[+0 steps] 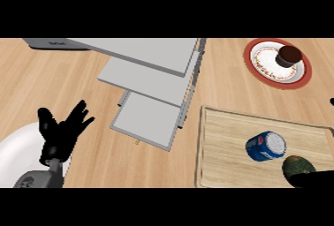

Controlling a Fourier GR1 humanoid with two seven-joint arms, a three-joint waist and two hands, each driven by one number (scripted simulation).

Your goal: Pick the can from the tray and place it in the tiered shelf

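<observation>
The left hand [62, 130] rested at the lower left, fingers spread and straight, holding nothing. One tiered shelf [153, 66] stood mid-counter, one tray [222, 145] to its right. The single can [266, 146] stood upright on the tray beside one avocado [297, 166]. The right hand [316, 180] barely showed; its fingers I could not tell. It would do best to close round the can's sides, clear of the avocado
</observation>
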